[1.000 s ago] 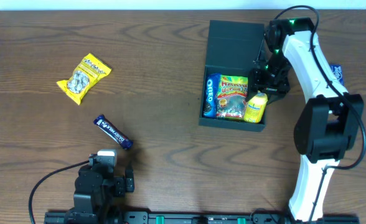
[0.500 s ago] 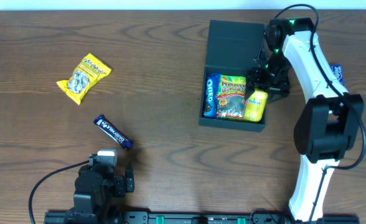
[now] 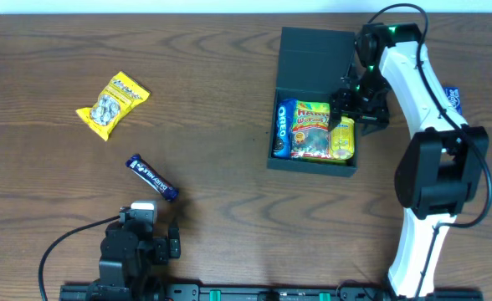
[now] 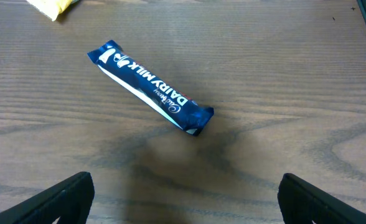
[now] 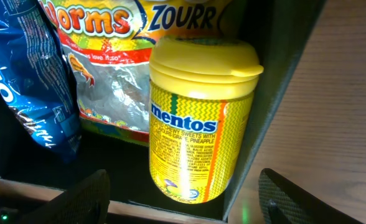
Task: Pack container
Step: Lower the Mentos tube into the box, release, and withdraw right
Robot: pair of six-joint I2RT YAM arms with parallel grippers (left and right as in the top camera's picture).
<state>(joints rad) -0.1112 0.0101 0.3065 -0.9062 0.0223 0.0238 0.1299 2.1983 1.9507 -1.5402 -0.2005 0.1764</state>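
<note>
We count one container, its flap lid open, on the right half of the table, and six snacks. Three lie inside it side by side: a blue Oreo packet, a sour worms bag in the middle, and a yellow Mentos bottle against the right wall. Two lie on the table well to its left: a yellow packet and a Dairy Milk bar. One, a blue packet, lies at the far right. The right gripper hangs over the Mentos bottle, fingers spread clear of it, holding nothing. The left gripper stands wide open near the bar.
</note>
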